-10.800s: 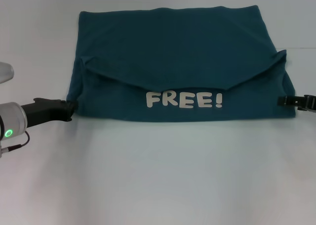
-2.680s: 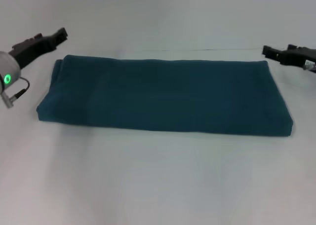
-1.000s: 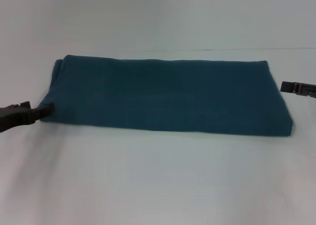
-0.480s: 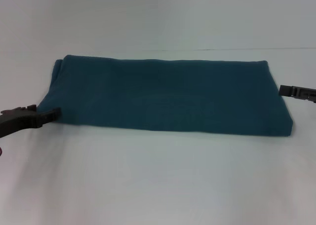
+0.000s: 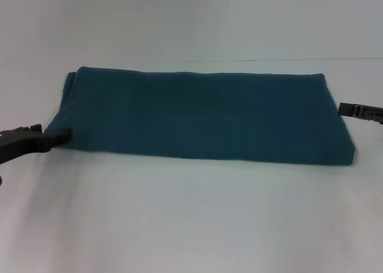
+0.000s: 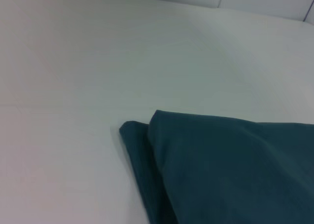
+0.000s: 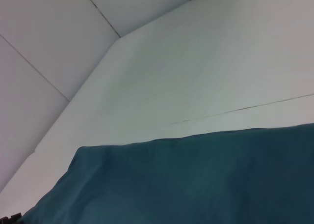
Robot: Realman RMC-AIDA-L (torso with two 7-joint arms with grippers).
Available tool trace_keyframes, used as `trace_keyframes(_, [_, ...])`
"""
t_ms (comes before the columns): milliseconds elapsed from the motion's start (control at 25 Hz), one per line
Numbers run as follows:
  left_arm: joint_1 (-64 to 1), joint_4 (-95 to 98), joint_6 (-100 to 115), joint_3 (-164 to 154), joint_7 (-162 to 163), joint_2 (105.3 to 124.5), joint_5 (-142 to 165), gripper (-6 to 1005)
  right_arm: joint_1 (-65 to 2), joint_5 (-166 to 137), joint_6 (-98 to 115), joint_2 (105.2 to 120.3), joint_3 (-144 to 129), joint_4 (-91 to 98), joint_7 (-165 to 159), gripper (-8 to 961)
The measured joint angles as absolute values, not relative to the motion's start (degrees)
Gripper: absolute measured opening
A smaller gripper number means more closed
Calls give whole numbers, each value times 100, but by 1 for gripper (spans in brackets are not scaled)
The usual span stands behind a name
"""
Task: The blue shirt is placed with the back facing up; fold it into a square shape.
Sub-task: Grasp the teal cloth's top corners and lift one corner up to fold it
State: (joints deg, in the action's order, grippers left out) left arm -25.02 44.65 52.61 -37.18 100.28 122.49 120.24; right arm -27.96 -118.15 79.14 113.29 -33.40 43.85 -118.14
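Note:
The blue shirt (image 5: 200,114) lies folded into a long flat band across the table, plain side up, no lettering showing. My left gripper (image 5: 60,137) sits low at the band's near-left corner, its tip touching the cloth edge. My right gripper (image 5: 353,110) is at the band's right end, about halfway along that short edge and just beside the cloth. The left wrist view shows the shirt's (image 6: 230,170) layered left corner close up. In the right wrist view the shirt (image 7: 196,184) stretches away, with the left gripper a dark speck at its far end.
The white table (image 5: 191,219) extends wide in front of the shirt and behind it. A thin seam line (image 5: 257,60) runs across the table just beyond the shirt's far edge. Pale wall panels (image 7: 59,37) stand behind.
The shirt went from a wider fold showing "FREE!" to this narrow plain band. In the last second my left gripper slid right onto the near-left corner; the right gripper edged slightly toward the shirt.

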Motion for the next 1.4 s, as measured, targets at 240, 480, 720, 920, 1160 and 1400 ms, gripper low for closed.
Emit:
trace_keyframes(240, [-2561,4381,5305,-3788,10028,12245,12146,798,-2817,-11813,7868,11336,-3368,4386,-11812,884])
trace_keyframes(480, [-2567,4409,5318,-3858,10042,12249,12165,795,-2822,-11812,7846,11343,-3378,4386,-11812,883])
trace_keyframes(720, [-2566,4418,5205,-3906,10041,12252,12179,780,-2816,-11802,7839,11347,-3348,4386,-11812,883])
trace_keyframes(920, [-2576,4426,5174,-3904,10081,12252,12182,636,-2806,-11803,7839,11354,-3376,4386,-11800,883])
trace_keyframes(1160, [-2589,4434,5170,-3898,10106,12252,12243,409,-2777,-11807,7854,11386,-3350,4386,-11687,882])
trace_keyframes(1400, [-2589,4493,5184,-3905,10173,12252,12309,174,-2741,-11959,7869,11364,-3400,4386,-11757,881])
